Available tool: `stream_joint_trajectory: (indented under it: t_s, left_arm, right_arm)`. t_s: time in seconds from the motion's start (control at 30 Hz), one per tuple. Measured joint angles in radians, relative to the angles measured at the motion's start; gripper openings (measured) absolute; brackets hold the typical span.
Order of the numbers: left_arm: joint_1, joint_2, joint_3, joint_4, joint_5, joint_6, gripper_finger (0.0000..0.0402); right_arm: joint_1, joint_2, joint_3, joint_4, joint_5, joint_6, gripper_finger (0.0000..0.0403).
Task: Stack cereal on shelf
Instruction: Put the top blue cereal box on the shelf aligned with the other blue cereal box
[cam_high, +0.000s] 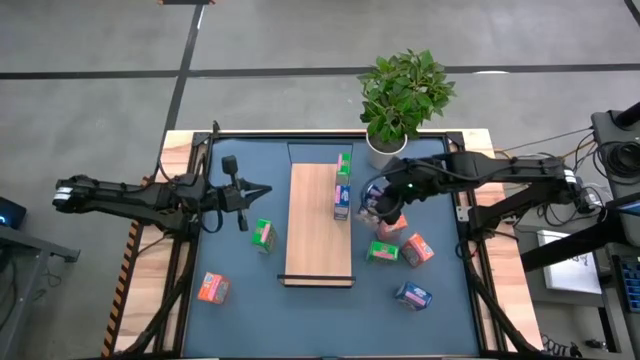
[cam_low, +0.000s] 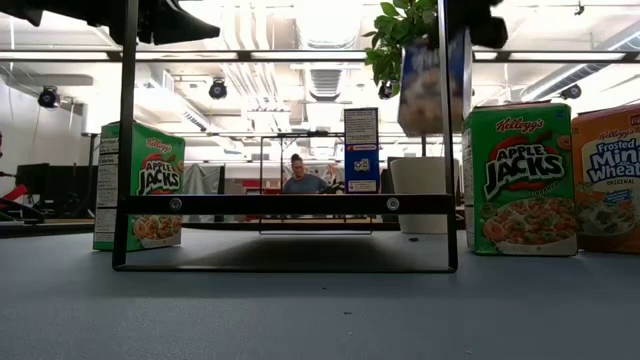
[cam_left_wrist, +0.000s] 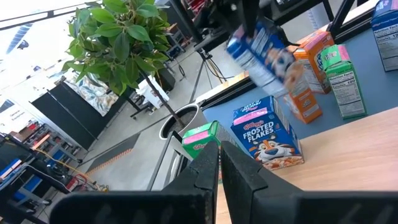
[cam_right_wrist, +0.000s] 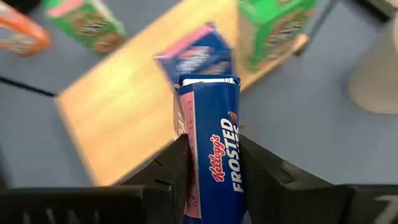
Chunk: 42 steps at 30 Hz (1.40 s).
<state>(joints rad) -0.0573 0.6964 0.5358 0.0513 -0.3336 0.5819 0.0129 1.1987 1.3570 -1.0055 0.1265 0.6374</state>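
The light-wood shelf (cam_high: 318, 235) lies flat mid-table, its dark strip (cam_high: 318, 281) at the near end. A green box (cam_high: 344, 163) and a blue box (cam_high: 341, 202) stand on its far right part. My right gripper (cam_high: 383, 207) is shut on another blue Frosted Flakes box (cam_right_wrist: 211, 143), held in the air just right of the shelf; the held box also shows in the left wrist view (cam_left_wrist: 261, 53). My left gripper (cam_high: 256, 191) is shut and empty, left of the shelf. Loose boxes rest on the table: green (cam_high: 263, 235), orange (cam_high: 212, 288), orange (cam_high: 390, 228), green (cam_high: 382, 252), orange (cam_high: 417, 249), blue (cam_high: 412, 295). My right gripper pinches the blue box between its two fingers (cam_right_wrist: 177, 165), one on each broad face (cam_right_wrist: 186, 134), at the box's upper end. The fingers come from above, pointing down along the box. The box hangs below them, tilted and lifted clear of table and shelf.
A potted plant (cam_high: 400, 95) in a white pot stands at the table's far edge, right of the shelf. Wooden frame rails run along the table's left (cam_high: 150, 290) and right (cam_high: 490, 290) sides. A person (cam_low: 297, 175) sits in the room beyond.
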Motion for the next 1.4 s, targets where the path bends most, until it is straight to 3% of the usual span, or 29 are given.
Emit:
stream_joint_trajectory:
  t_s: [0.37, 0.63, 0.73, 1.03, 1.27, 1.4]
  left_arm:
    - [0.000, 0.000, 0.000, 0.000, 0.000, -0.004, 0.0001]
    - [0.000, 0.006, 0.000, 0.014, 0.003, -0.004, 0.0001]
    - [0.000, 0.009, 0.000, 0.017, 0.003, -0.006, 0.0001]
    - [0.000, 0.005, 0.001, 0.025, 0.003, -0.019, 0.0001]
    - [0.000, 0.005, 0.001, 0.023, 0.003, -0.019, 0.0001]
    - [0.000, 0.005, 0.001, 0.020, 0.003, -0.019, 0.0001]
  right_arm:
    - [0.148, 0.014, 0.003, 0.027, 0.030, 0.137, 0.0098]
    - [0.188, 0.117, -0.002, 0.412, 0.032, 0.063, 0.0098]
    - [0.182, 0.187, 0.003, 0.471, 0.033, -0.010, 0.0098]
    - [0.163, 0.454, 0.218, 0.435, 0.103, -0.268, 0.0098]
    - [0.160, 0.621, 0.449, 0.190, 0.238, -0.339, 0.0098]
    - [0.143, 0.692, 0.538, 0.131, 0.249, -0.363, 0.0098]
